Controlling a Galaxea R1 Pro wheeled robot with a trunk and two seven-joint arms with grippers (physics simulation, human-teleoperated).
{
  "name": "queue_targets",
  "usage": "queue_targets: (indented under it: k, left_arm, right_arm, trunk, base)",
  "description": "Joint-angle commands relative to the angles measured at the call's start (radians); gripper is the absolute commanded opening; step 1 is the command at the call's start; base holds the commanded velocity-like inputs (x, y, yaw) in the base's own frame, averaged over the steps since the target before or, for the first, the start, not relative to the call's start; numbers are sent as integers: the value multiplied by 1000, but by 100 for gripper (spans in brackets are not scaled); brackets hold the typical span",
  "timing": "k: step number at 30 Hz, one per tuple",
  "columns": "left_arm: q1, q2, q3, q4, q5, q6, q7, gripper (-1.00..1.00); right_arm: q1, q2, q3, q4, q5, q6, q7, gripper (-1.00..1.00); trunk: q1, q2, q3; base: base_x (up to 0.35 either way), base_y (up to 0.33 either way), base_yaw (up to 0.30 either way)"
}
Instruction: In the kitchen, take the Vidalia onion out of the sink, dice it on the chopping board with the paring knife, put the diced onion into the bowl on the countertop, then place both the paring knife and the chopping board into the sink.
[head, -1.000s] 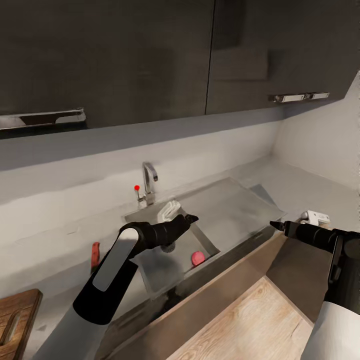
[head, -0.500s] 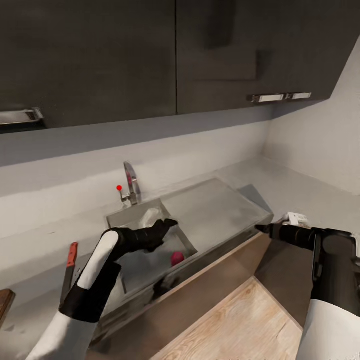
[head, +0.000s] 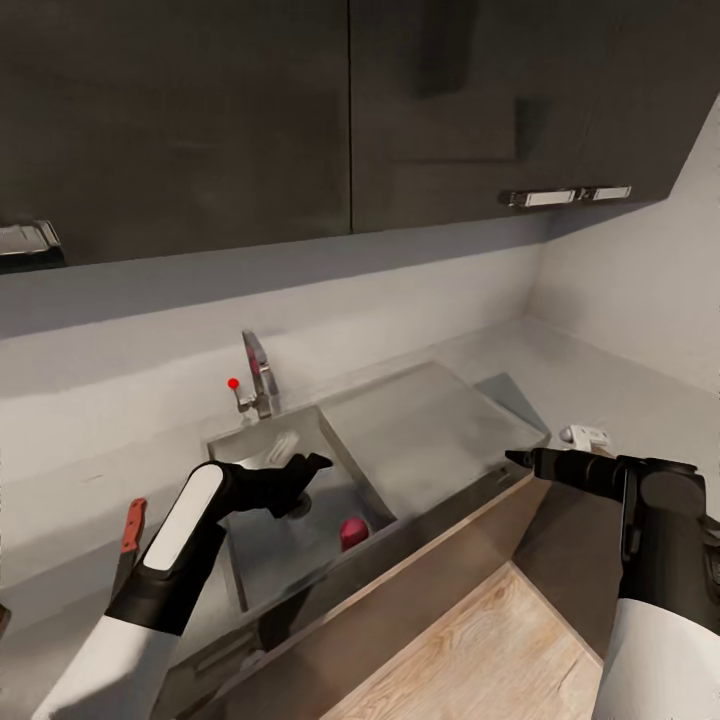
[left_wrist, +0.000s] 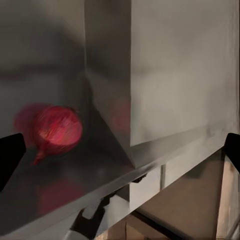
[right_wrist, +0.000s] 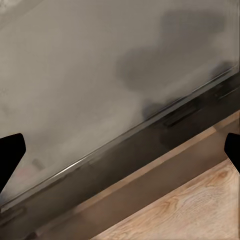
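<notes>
The Vidalia onion (head: 352, 533) is a pinkish-red lump on the floor of the sink (head: 262, 545), near its front right corner. In the left wrist view the onion (left_wrist: 56, 129) lies ahead, nearer one fingertip. My left gripper (head: 308, 465) hangs open over the basin, above and behind the onion, holding nothing. My right gripper (head: 518, 459) is open and empty above the countertop (head: 430, 420), right of the sink. The paring knife (head: 128, 540), red-handled, lies on the counter left of the sink. A dark sliver at the left edge (head: 3, 618) may be the chopping board.
A chrome tap (head: 257, 372) with a red knob (head: 233, 382) stands behind the basin. Dark wall cabinets (head: 300, 110) hang overhead. A small white object (head: 590, 436) sits on the counter past my right gripper. Wooden floor (head: 480, 660) lies below the cabinet front.
The head view has swung, shifting the scene left and taking the board nearly out of view. My left gripper has dropped lower into the basin, closer to the onion. The right gripper holds its place.
</notes>
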Motion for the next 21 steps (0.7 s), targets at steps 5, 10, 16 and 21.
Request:
queue_targets:
  k: [5,10,16,21]
  left_arm:
    - [-1,0,-2,-5,8,0,4,100]
    - [-1,0,-2,-5,8,0,4,100]
    - [2,3,20,-28,30,7,25,100]
    - [0,2,26,-66,53,11,30,100]
  right_arm:
    - [-1,0,-1,-1,9,4,10,100]
    - [-1,0,-1,-1,9,4,10,100]
    - [12,9,6,-16,15,22,0,100]
    - [23,12,9,-23,16,41,-6,100]
  trunk:
    - [1,-2,-2]
    - [1,-2,-2]
    - [1,-2,-2]
    - [1,-2,-2]
  base:
    - [0,0,0]
    - [0,0,0]
    - [0,0,0]
    - [0,0,0]
